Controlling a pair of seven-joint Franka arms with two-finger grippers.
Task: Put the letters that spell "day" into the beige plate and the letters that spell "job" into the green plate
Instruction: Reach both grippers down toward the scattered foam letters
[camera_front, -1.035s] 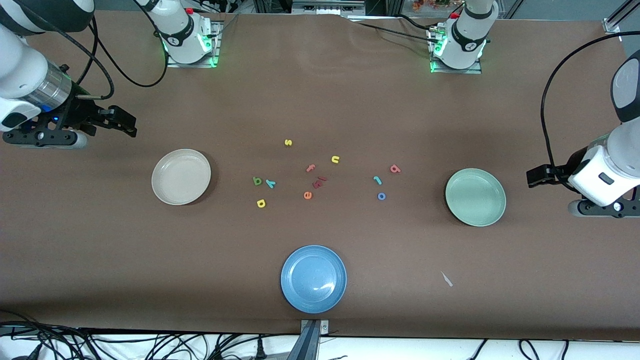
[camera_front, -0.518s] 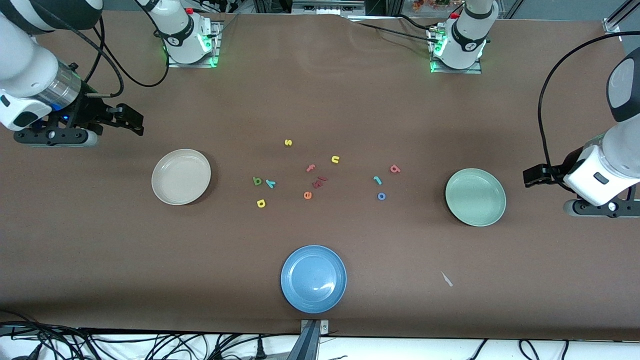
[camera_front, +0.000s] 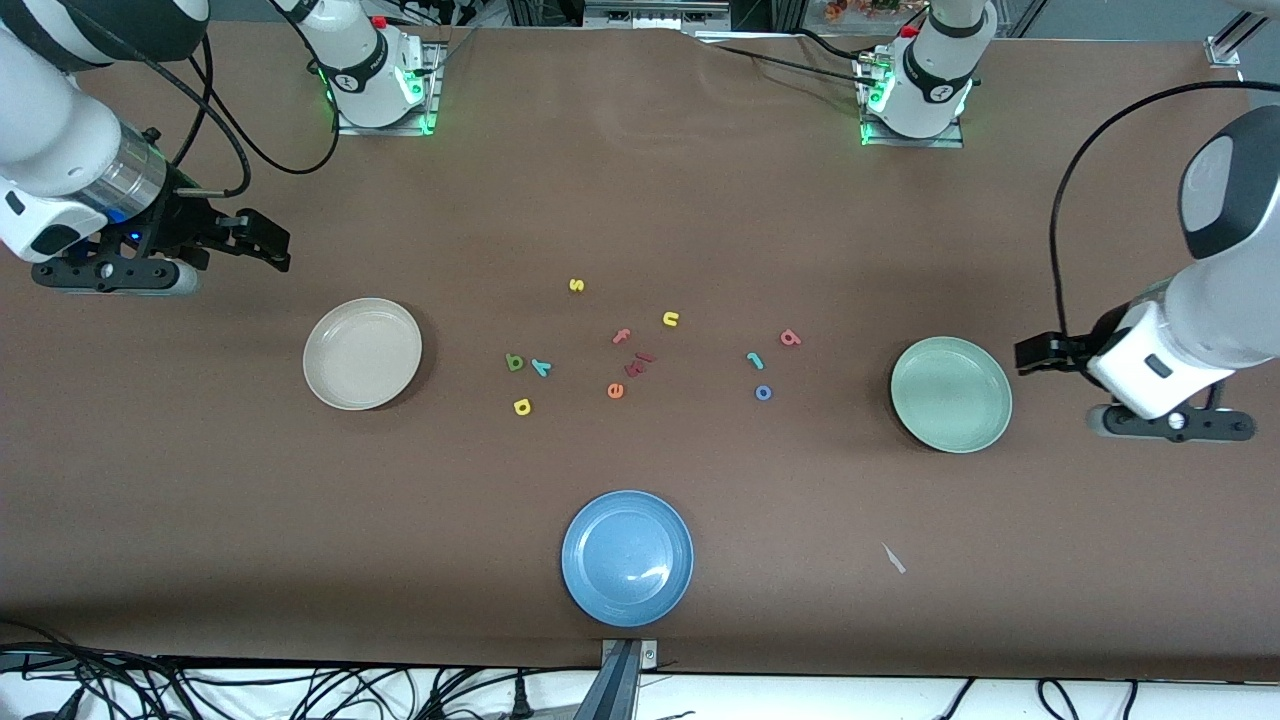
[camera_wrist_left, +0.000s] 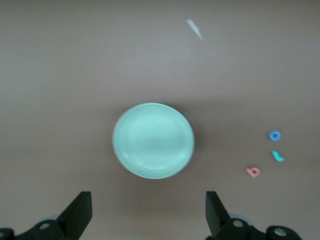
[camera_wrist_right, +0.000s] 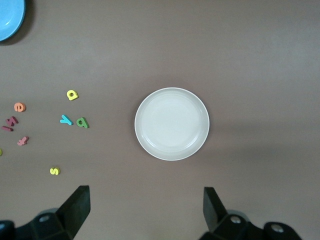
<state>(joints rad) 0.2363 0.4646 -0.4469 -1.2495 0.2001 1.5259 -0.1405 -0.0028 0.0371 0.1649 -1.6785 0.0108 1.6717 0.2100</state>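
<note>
The empty beige plate (camera_front: 362, 353) (camera_wrist_right: 172, 123) lies toward the right arm's end, the empty green plate (camera_front: 950, 394) (camera_wrist_left: 153, 140) toward the left arm's end. Between them on the table lie the dark green d (camera_front: 515, 362), teal y (camera_front: 541, 367) and yellow a (camera_front: 522, 406), then the teal j (camera_front: 755, 360), blue o (camera_front: 763, 393) and pinkish-red b (camera_front: 790, 338). My right gripper (camera_front: 268, 245) (camera_wrist_right: 146, 212) hangs open and empty beside the beige plate. My left gripper (camera_front: 1035, 355) (camera_wrist_left: 149, 215) is open and empty high above the table.
A blue plate (camera_front: 627, 557) sits near the front edge. Spare letters lie mid-table: yellow s (camera_front: 576, 285), yellow n (camera_front: 670, 319), pink f (camera_front: 622, 336), orange e (camera_front: 615, 390), dark red bits (camera_front: 638, 364). A white scrap (camera_front: 893, 558) lies nearer the camera than the green plate.
The left arm has swung in toward the green plate. The right arm shifted slightly toward the table's middle. Both grippers stayed open; no letter moved.
</note>
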